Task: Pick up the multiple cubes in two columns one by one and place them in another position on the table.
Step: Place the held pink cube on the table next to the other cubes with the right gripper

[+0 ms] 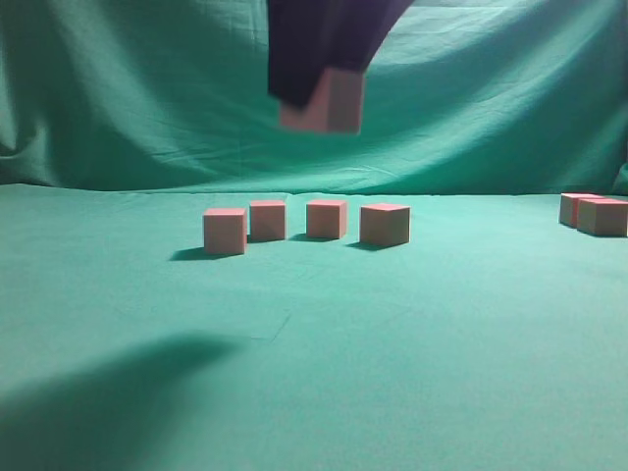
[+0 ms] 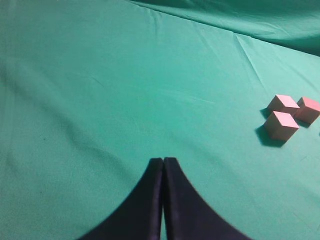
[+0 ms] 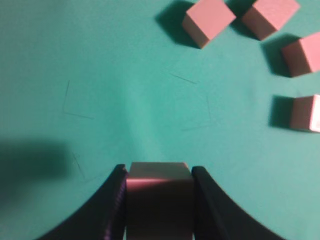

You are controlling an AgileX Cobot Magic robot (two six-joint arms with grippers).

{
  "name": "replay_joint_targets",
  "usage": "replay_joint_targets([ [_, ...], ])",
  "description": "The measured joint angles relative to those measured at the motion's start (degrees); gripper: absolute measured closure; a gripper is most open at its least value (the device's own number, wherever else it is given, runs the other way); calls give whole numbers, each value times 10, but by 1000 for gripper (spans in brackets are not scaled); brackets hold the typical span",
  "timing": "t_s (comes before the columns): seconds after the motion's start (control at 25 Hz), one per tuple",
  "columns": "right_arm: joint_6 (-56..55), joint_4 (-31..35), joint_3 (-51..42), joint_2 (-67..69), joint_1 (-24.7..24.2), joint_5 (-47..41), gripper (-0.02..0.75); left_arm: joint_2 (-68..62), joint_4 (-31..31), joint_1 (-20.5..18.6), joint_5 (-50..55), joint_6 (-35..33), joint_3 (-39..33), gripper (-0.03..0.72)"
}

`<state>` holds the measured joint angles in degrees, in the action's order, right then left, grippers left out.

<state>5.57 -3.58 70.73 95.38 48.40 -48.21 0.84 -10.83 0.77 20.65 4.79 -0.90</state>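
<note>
Midway, it seems: the right claw (image 3: 159,200) is clamped on a lifted cube (image 3: 159,192); four cubes (image 1: 304,224) wait mid-desk (image 1: 314,373), three cubes (image 1: 594,213) sit far right; left claw (image 2: 163,167) together.

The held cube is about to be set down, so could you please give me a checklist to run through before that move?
1. Grip: the right gripper clamps the held cube on both sides: ok.
2. Height: the cube hangs well above the table: ok.
3. Table below, right wrist view: bare cloth, with four cubes off to the upper right: ok.
4. Left gripper: shut, holding nothing, away from the three cubes in its view: ok.
5. Cube squareness in the jaws: it sits square in the right wrist view: ok.
</note>
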Motion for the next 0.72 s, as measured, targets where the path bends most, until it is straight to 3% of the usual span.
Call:
replay_joint_targets([
  [0.4, -50, -3, 107, 125, 1, 5, 465, 0, 0, 0, 0, 0, 0, 688],
  [0.72, -172, -67, 189, 211, 1, -27, 465, 0, 0, 0, 0, 0, 0, 688],
])
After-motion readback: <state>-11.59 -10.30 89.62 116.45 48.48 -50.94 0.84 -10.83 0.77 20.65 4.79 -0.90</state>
